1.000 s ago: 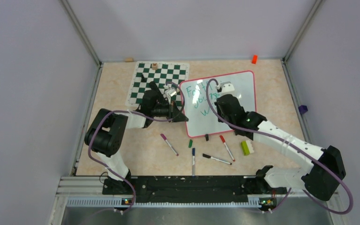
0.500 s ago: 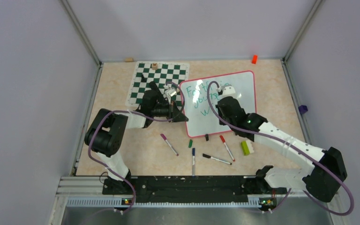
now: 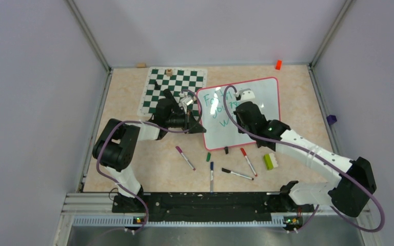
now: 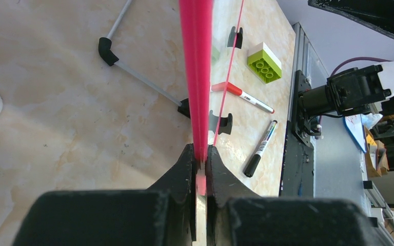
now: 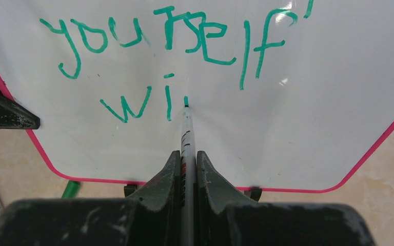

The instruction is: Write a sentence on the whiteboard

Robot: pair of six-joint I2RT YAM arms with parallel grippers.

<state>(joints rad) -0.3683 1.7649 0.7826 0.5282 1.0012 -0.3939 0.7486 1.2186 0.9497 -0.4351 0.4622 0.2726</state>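
The whiteboard (image 3: 264, 97), white with a pink frame, stands tilted on the table. My left gripper (image 3: 200, 122) is shut on its left edge; in the left wrist view the pink edge (image 4: 196, 77) runs straight into that gripper (image 4: 200, 151). My right gripper (image 3: 237, 117) hovers over the board, shut on a marker (image 5: 187, 128) whose teal tip touches the whiteboard (image 5: 313, 92). The sentence (image 5: 154, 36) reads "yourself" with "wi" below and a short fresh stroke at the tip. From above, the sentence (image 3: 216, 107) is partly hidden by the right arm.
A green-and-white chess mat (image 3: 174, 84) with a few pieces lies behind the left arm. Several loose markers (image 3: 237, 174) and caps (image 3: 208, 156) lie in front of the board, beside a green brick (image 3: 269, 161). An orange block (image 3: 278, 64) sits at the back wall.
The right gripper with the marker shifted slightly right and down over the board, then back again. The left gripper stayed still on the board's edge.
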